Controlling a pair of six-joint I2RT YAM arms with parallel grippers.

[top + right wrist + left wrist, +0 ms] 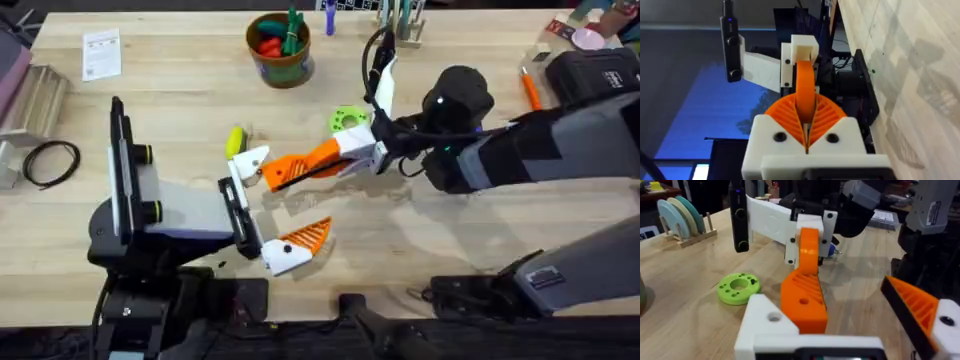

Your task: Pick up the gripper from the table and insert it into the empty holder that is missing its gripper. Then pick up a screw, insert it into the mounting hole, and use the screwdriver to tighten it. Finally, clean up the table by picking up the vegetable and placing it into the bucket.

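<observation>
My right gripper (325, 158) reaches in from the right and is shut on the orange gripper (290, 171). It holds the piece against the holder (250, 163), the bare white finger base of my left gripper (275, 205), which stands open. In the left wrist view the orange gripper (802, 300) lies beside the holder (765, 320); the twin finger (915, 305) carries its ribbed tip. The right wrist view shows the fingers (827, 117) clamped on the piece (805, 87). The yellow vegetable (235, 140) lies just beyond the holder. The bucket (280, 50) stands at the back. A blue body with a metal tip (831, 250), likely the screwdriver, peeks from behind the right gripper. A black screw stands in the green disc.
A flat green disc (347, 120) lies close behind the right gripper. An orange pen tool (530, 88) and a black case (590, 70) are at the back right. A coiled black cable (50, 160) and a paper card (100, 52) sit at the left.
</observation>
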